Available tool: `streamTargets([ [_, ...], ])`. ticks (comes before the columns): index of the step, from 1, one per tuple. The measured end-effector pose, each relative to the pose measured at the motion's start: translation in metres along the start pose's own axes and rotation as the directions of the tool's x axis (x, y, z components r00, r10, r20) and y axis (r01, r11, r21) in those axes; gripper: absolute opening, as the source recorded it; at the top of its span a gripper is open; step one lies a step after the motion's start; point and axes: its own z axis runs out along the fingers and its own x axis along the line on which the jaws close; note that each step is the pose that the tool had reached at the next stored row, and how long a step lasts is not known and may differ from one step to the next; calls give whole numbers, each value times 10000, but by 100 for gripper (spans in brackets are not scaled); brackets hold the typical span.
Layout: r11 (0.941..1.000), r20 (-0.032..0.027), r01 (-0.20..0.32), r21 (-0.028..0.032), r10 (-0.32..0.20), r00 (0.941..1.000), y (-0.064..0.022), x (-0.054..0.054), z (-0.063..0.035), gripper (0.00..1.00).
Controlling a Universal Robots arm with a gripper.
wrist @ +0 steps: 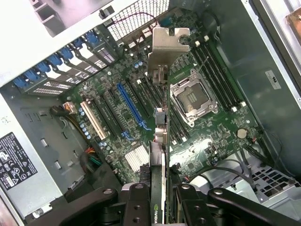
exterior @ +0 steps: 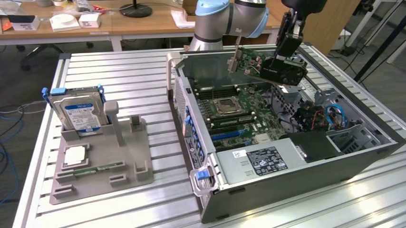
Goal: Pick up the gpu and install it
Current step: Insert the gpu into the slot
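Observation:
My gripper (exterior: 274,63) is shut on the gpu (exterior: 252,62), a green-backed card with a dark cooler and a silver bracket (exterior: 233,59). It hangs tilted in the air above the far part of the open computer case (exterior: 209,190). In the wrist view the gpu (wrist: 161,141) appears edge-on between my two black fingers (wrist: 136,202), its bracket (wrist: 167,44) pointing to the top of the view, with the slot openings in the case wall off to the left. Below it lies the green motherboard (wrist: 207,136) with a long blue slot (wrist: 134,106) and the CPU socket (wrist: 193,96). The card touches no slot.
A grey fixture (exterior: 127,161) at the exterior view's left holds an upright silver hard drive (exterior: 79,111) and a narrow green memory stick (exterior: 98,168). Inside the case are a power supply (exterior: 263,161), cables (exterior: 333,116) and memory slots (wrist: 218,77). Desks stand behind.

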Motion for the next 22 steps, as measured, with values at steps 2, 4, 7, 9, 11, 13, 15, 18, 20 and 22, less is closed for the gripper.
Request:
streamTargets([
  [2, 10000, 0, 0, 0, 0, 10000, 0, 0, 0, 26],
  [4, 10000, 0, 0, 0, 0, 10000, 0, 0, 0, 26],
  [7, 10000, 0, 10, 0, -10, 10000, 0, 0, 0, 26],
  [9, 10000, -1, 59, 2, -59, 10000, 0, 0, 0, 26],
  [11, 9997, -3, 239, 8, -239, 9997, 0, 0, 0, 26],
  [13, 9990, -5, 438, 15, -438, 9990, 0, 0, 0, 26],
  [15, 9978, -9, 666, 22, -665, 9978, 0, 0, 0, 26],
  [18, 9949, -13, 1003, 33, -1003, 9950, 0, 0, 0, 26],
  [20, 9930, -16, 1178, 38, -1178, 9930, 0, 0, 0, 26],
  [22, 9920, -17, 1261, 41, -1261, 9920, 0, 0, 0, 26],
])
